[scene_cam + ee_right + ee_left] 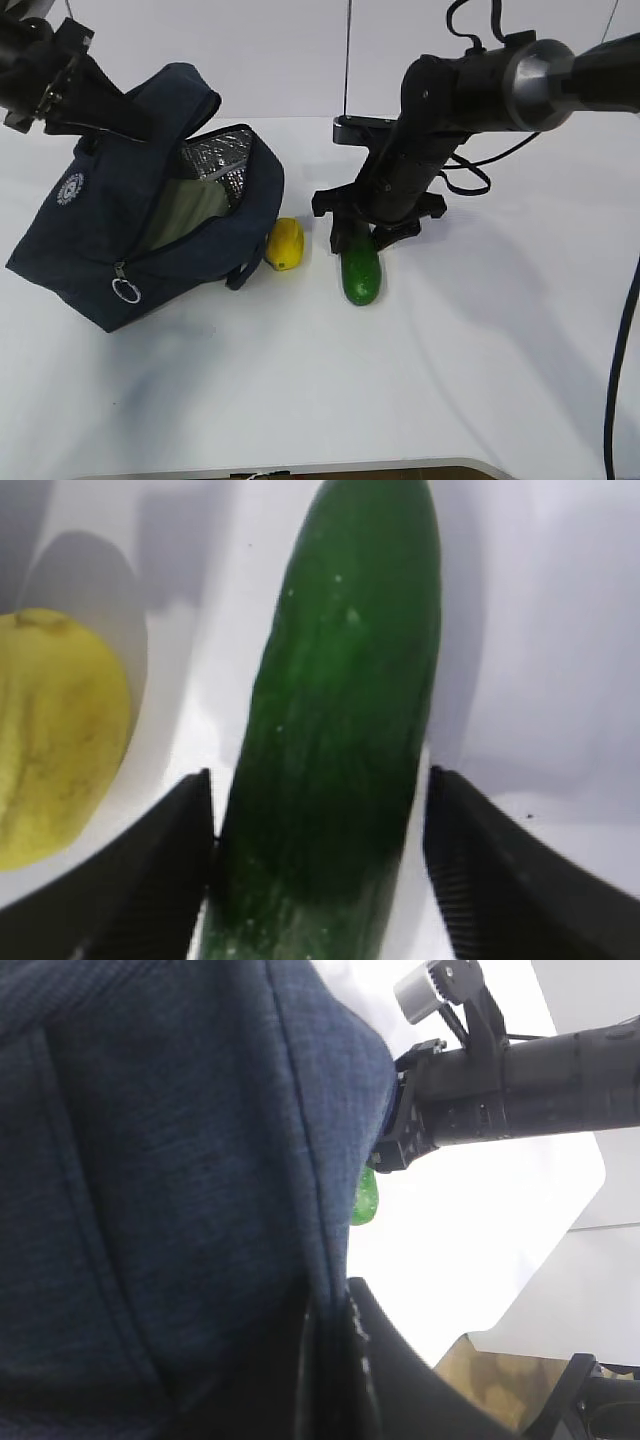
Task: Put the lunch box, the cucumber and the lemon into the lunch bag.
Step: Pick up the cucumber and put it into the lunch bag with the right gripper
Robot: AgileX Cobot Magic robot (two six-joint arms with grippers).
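A round white logo (71, 188) sits on the side of the navy lunch bag (110, 235) at the left of the exterior view; its lettering is too small to read. A silver ring pull (126, 291) hangs from the zipper near the bag's lower front. The bag mouth stands open, showing silver foil lining (222, 160) and a pale green lunch box (190, 212) inside.

The left gripper (150, 125) at the upper left is pressed together on the bag's top edge, holding it raised — in the left wrist view the fabric blocks most of the frame.

On the white table (400, 390) the yellow lemon (284, 243) lies just beside the bag. The dark green, smooth cucumber (361, 270) lies near it, right of centre. The right gripper (318, 870) straddles the cucumber's far end, jaws spread — the left finger (150, 880) touches the skin, the right one stands just clear.
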